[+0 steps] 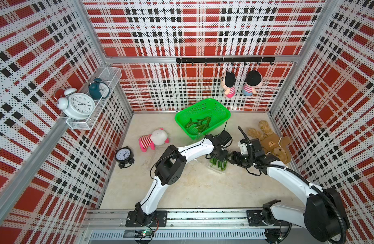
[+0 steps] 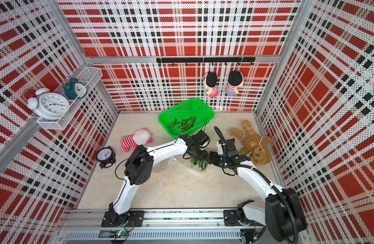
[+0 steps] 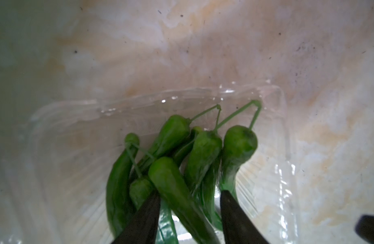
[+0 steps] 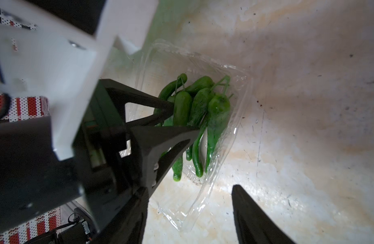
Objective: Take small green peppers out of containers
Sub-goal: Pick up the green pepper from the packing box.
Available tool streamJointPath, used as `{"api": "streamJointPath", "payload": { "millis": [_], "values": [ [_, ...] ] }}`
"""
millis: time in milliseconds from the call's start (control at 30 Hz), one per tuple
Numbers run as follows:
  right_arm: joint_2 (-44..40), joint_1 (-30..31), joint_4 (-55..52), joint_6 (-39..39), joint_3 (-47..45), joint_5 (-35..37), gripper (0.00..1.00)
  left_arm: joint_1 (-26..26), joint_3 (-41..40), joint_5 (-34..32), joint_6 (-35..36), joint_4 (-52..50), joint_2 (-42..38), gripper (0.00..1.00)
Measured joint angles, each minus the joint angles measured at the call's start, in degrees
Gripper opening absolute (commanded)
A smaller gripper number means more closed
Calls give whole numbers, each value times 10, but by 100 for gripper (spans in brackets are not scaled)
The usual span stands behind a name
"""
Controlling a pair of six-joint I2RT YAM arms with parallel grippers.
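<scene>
Several small green peppers (image 1: 218, 163) (image 3: 171, 175) (image 4: 215, 109) lie bunched in a clear plastic container (image 1: 222, 170) (image 2: 194, 169) (image 4: 230, 147) on the floor between my arms. My left gripper (image 1: 218, 158) (image 3: 190, 193) (image 4: 183, 117) reaches down into the bunch. Its jaws stand astride a few peppers, touching them, with gaps still showing. Just to the right of the container, my right gripper (image 1: 231, 157) (image 4: 189, 190) is open, with nothing between its fingers. More peppers (image 1: 199, 124) lie in the green basket (image 1: 221, 114).
In both top views the basket stands behind the arms at the back wall. A pink striped plush (image 1: 154, 140) and a black alarm clock (image 1: 123, 155) lie to the left, and a brown teddy bear (image 1: 270, 143) lies close to the right arm. Clocks sit on a wall shelf (image 1: 80, 125).
</scene>
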Motion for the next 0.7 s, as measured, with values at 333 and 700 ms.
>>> {"api": "streamJointPath", "payload": {
  "millis": [333, 700],
  "values": [
    [1, 0, 4, 2, -6, -1, 66, 0, -1, 14, 17, 10, 0, 14],
    [23, 0, 21, 9, -4, -2, 66, 1, -30, 18, 10, -2, -72, 11]
  ]
}}
